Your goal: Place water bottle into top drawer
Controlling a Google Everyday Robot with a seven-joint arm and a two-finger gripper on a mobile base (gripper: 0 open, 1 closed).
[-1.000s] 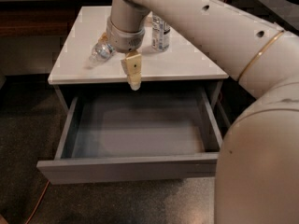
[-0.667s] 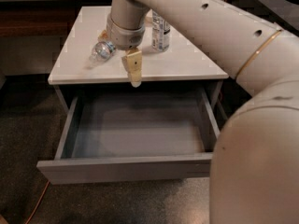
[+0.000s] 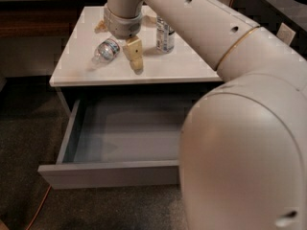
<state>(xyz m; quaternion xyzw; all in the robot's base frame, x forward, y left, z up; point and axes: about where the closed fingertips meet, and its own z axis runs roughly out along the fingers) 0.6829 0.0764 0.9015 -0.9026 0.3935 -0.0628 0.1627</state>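
1. While the gripper (image 3: pixel 130 49) hung low over the white cabinet top (image 3: pixel 187 63), close to its front edge, you had the water bottle (image 3: pixel 106 50) lying on its side just beside it, with the cap pointing to the front corner.
2. The gripper was open, with its two fingers spread wide apart. I cannot tell if it touched the bottle. The bottle rested on the top and was not lifted.
3. The taller bottle (image 3: pixel 164 35) stood upright on the other side of the gripper, a little further back. It was near, but it was not your target.
4. The top drawer (image 3: pixel 110 174) was pulled far out below the front edge of the top, and I saw nothing inside it.
5. In my judgement you were at the grasp step — the approach was almost finished and the carrying was not yet begun.
6. The next move called for a small correction sideways, so that the gripper comes across the ribbed body of the bottle and not along it. After that comes a firm closing, a lift clear of the top, a short travel forward over the drawer and a low release.
7. A round bottle on its side rolls easily — I would expect a push from one side to send it toward the edge.
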